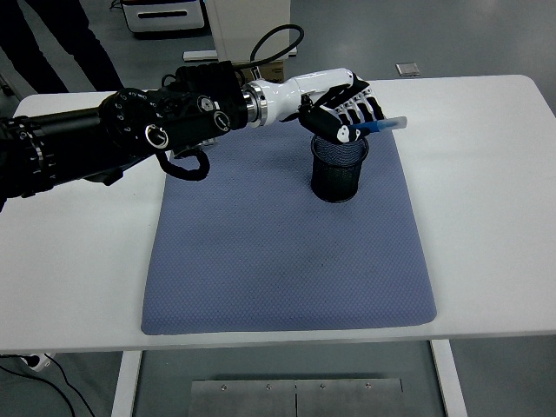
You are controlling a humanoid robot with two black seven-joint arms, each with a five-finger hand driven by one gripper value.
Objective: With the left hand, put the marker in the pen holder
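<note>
A blue-grey mat [287, 252] lies flat on the white tabletop [486, 200], covering its middle. Beyond the far edge stand a cardboard box [265, 71], a person's dark-trousered legs [52, 39] far left.

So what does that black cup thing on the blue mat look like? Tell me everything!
The pen holder is a round black cup of what looks like wire mesh, so you can see through its sides. It stands upright on the far right part of the blue-grey mat, open at the top, and nothing can be seen inside. The left hand hovers just above its rim, holding a blue marker almost level, its tip poking out to the right. Nothing touches the holder except the mat.
</note>
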